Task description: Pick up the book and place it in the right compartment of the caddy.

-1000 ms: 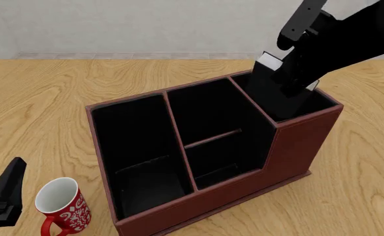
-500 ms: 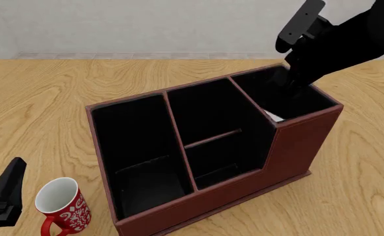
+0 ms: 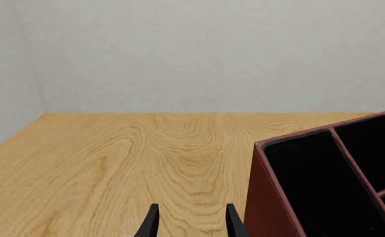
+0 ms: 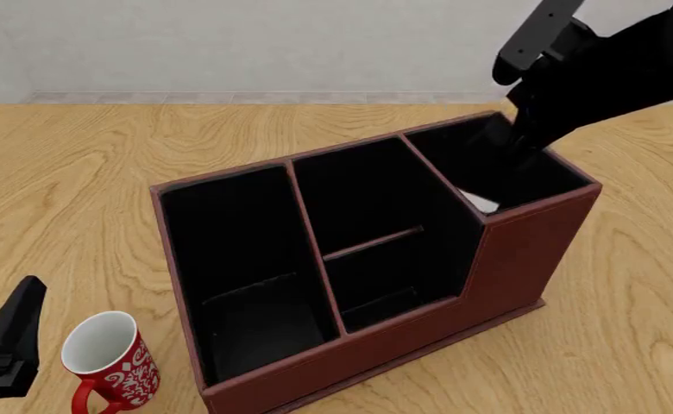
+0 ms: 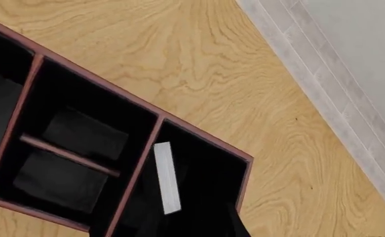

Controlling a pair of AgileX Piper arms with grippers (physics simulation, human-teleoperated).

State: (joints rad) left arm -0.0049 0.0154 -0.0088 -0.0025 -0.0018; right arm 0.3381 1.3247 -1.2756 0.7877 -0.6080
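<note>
right tool (image 4: 518,148): hangs over the right compartment (image 4: 504,172), fingers lost against black lining; i cannot tell its spread. nothing appears to be held in it.
book (image 5: 167,177): sits inside the right compartment, standing on edge against the divider wall, white page block showing in my right wrist view and as a sliver in the front view.
caddy (image 4: 509,259): dark red-brown, on the counter (image 4: 84,190), other sections hold nothing i can see.
left tool (image 3: 188,222): narrow gap, carrying nothing, parked low beside the caddy's large section.
mug (image 4: 112,358): just beside the left tool.
risk, my judgement: if i lift crooked, a finger may snag the compartment wall or book and drag the caddy.
</note>
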